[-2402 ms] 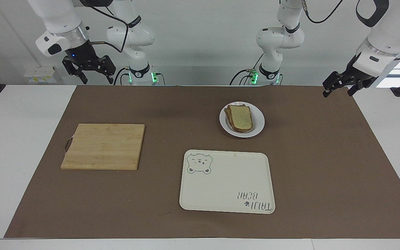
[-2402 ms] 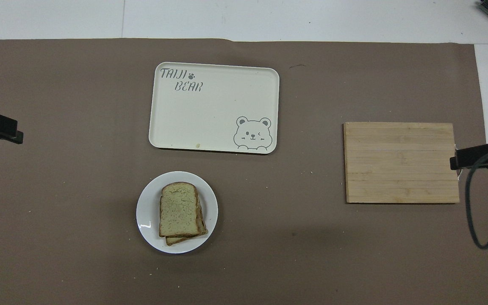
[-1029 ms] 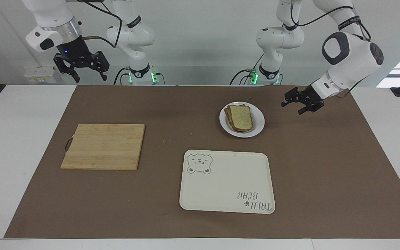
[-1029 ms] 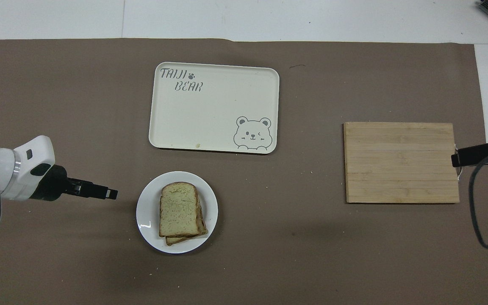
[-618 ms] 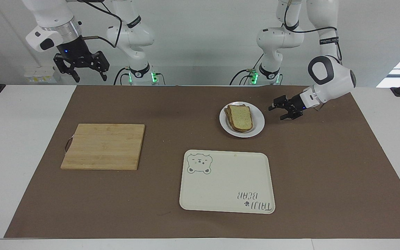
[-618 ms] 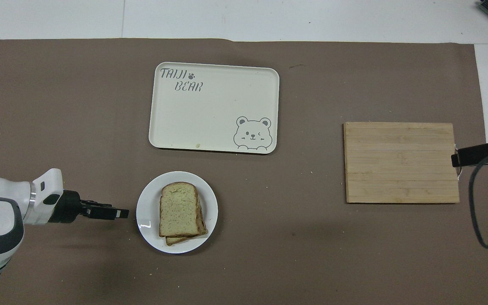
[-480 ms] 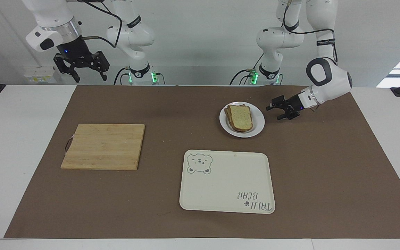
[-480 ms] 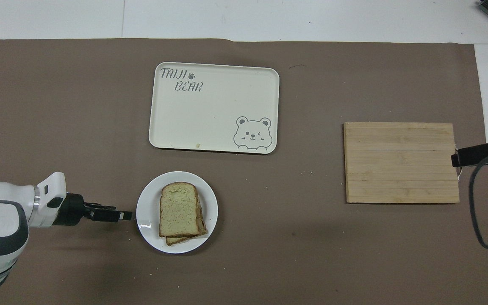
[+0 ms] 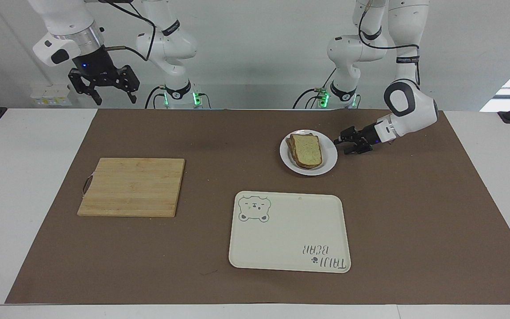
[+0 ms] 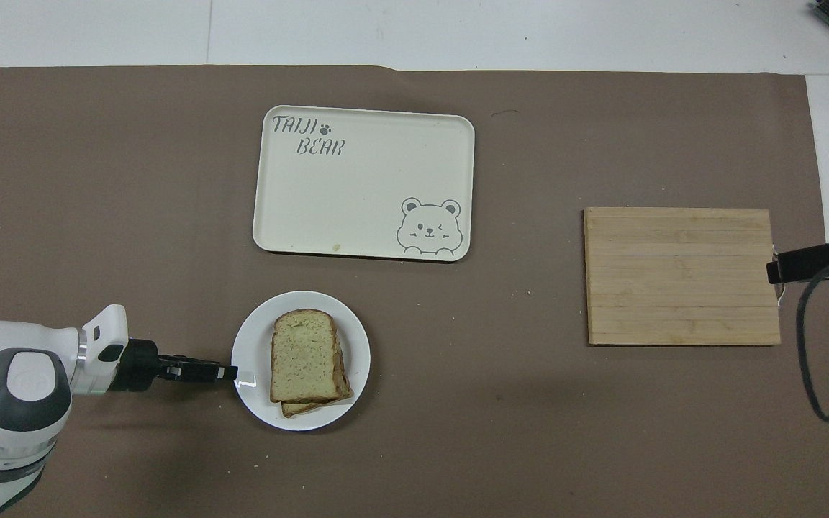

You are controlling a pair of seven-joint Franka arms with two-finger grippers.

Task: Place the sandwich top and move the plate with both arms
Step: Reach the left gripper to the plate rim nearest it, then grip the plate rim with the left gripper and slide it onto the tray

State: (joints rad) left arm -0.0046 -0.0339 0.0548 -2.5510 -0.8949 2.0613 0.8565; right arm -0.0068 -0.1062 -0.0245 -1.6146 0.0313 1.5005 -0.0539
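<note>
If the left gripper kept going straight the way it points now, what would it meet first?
Probably the rim of the plate: the left gripper lies low, pointing at its edge. The bread comes after.

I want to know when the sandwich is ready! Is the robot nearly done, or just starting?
Partly done. The sandwich top already lies on the stack on the plate. Right now the left gripper is low at the plate's rim, at the left arm's end, not lifting it yet. The right gripper waits up high near the cutting board. Moving the plate is left; the tray sits beside it.
</note>
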